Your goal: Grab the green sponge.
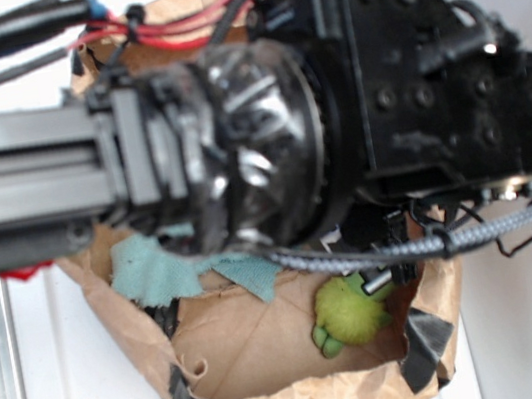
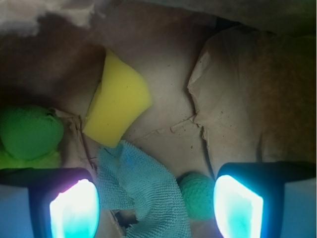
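A large black robot arm [image 1: 351, 95] fills the upper part of the exterior view, blurred and close to the camera, with a ribbed dark wrist section and a blocky black housing studded with screws on the right. Red and black cables [image 1: 177, 21] run across the top, and a grey braided cable [image 1: 425, 243] loops beneath the housing. Below the arm sits an open brown paper bag [image 1: 258, 342], its rim patched with dark tape. Inside it, a teal cloth [image 1: 171, 270] lies on the left, and a fuzzy lime-green toy [image 1: 350, 313] rests on the right, partly under the arm. The bag stands on a white worktop [image 1: 84, 390]. The gripper is open.
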Controlling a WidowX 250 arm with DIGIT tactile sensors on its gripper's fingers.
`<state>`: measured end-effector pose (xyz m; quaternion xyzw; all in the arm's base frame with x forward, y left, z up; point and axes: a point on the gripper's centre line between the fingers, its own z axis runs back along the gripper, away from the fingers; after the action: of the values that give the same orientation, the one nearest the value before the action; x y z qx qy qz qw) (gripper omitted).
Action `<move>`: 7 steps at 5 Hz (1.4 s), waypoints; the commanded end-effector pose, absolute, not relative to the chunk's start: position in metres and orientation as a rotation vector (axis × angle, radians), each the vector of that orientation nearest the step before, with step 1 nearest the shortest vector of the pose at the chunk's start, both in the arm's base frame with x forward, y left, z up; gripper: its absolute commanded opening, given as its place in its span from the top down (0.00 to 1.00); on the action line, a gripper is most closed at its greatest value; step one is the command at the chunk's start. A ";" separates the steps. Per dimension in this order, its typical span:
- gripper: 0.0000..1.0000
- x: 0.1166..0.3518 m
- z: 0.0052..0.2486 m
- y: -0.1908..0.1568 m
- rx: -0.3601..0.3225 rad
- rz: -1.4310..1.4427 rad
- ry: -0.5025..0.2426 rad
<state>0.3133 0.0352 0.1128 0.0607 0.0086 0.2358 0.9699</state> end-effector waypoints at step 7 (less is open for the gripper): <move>0.00 0.334 0.087 0.066 0.031 0.775 -0.260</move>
<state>0.3294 0.0507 0.0696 0.0196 -0.0916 0.3670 0.9255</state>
